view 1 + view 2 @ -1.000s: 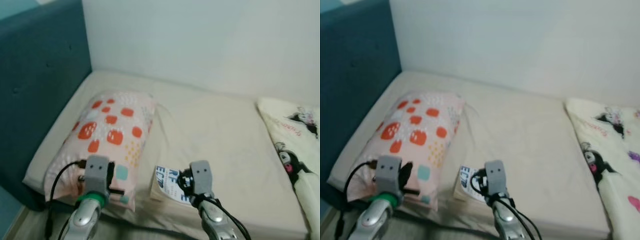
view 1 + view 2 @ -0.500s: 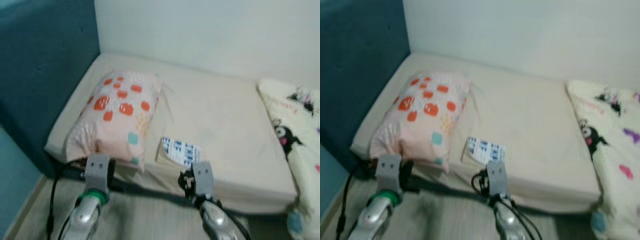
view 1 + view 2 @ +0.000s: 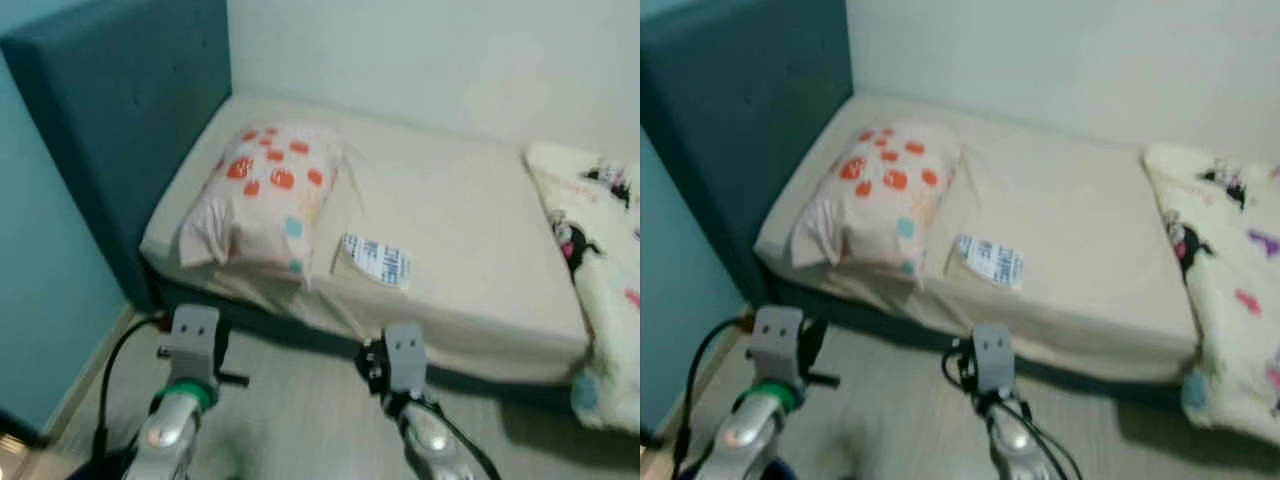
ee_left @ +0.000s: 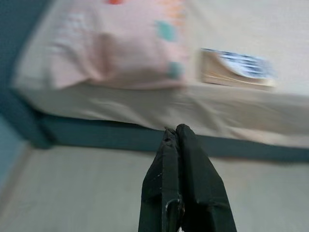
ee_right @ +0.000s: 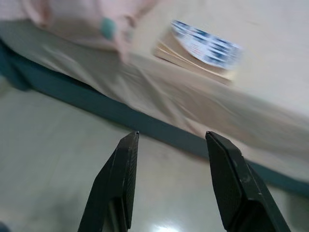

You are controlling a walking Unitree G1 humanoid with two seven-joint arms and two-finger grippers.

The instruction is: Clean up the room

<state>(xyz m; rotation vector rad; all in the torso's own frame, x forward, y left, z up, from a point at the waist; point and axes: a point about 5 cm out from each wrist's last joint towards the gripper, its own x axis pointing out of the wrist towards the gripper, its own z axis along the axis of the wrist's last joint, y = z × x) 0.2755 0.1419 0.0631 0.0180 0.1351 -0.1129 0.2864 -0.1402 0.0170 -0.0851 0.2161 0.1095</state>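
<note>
Lying on the bed, left to right: a strawberry-print pillow — soft, light, best pinched at a corner — then a paperback book just beside it, thick, likely slipping. Hovering above the floor: left tool closed, empty; right tool gaping open.

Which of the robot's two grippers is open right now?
The right gripper: its two black fingers stand wide apart with floor between them. The left gripper has its fingers pressed together.
</note>
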